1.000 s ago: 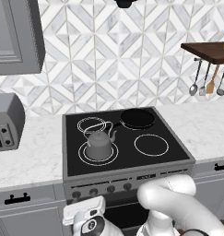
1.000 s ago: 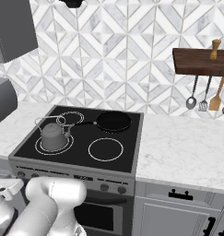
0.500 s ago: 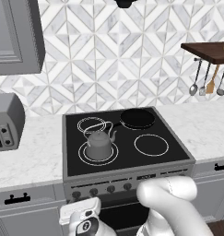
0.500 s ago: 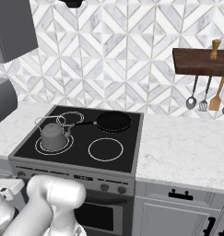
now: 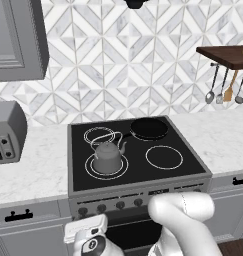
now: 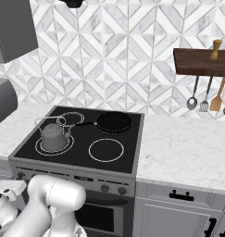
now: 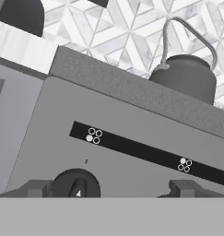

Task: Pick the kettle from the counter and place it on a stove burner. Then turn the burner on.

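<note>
The dark grey kettle point(image 5: 108, 156) point(image 6: 53, 135) stands upright on the stove burner point(image 5: 88, 167) point(image 6: 40, 149), the big double-ring circle at the cooktop's front left. My hand point(image 5: 87, 234) hangs low in front of the stove's control panel, below the left knobs. In the hand view my gripper point(image 7: 109, 190) is open, its fingertips point(image 7: 37, 189) wide apart with nothing held. A black knob point(image 7: 76, 184) sits between them, nearer the left tip. The kettle point(image 7: 187, 76) rises above the panel's top edge. White marble counter point(image 5: 33, 170) flanks the stove.
A black frying pan point(image 5: 149, 128) point(image 6: 114, 121) rests on the back right burner. A grey toaster point(image 5: 5, 130) sits on the left counter. Utensils point(image 6: 206, 99) hang under a wooden shelf at the right. Several more knobs point(image 5: 120, 204) line the stove front.
My hand has drifted slightly left and lower in front of the stove panel. The kettle and pan have not moved, and the gripper stays open.
</note>
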You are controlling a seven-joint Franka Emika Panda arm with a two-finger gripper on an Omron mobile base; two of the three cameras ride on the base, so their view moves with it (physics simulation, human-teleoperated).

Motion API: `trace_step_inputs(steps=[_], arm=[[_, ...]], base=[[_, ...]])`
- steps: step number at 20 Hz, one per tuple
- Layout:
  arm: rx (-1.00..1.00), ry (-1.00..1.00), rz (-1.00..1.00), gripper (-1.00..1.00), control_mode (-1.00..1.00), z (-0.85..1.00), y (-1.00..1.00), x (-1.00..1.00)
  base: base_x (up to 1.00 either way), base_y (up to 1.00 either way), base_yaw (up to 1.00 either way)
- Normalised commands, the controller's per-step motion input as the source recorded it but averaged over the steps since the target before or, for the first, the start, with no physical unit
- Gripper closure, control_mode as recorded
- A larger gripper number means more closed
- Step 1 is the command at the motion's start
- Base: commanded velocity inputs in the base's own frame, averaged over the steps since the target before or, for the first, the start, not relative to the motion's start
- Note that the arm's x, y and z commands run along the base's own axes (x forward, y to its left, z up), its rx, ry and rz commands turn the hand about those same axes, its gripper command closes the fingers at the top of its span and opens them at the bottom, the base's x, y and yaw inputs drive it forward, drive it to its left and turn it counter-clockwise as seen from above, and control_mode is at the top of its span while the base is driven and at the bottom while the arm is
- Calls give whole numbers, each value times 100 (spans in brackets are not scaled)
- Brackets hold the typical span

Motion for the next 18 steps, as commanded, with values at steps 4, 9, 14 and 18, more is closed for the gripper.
trace_step_inputs(steps=[4, 9, 14, 18], arm=[[0, 0, 0, -100, -100, -15, 15, 3], [0, 0, 0, -100, -100, -6, 12, 5], [0, -1, 0, -100, -100, -7, 7, 12], [0, -1, 0, -100, -100, -9, 0, 15]], base=[[0, 0, 0], [0, 0, 0], [0, 0, 0], [0, 0, 0]])
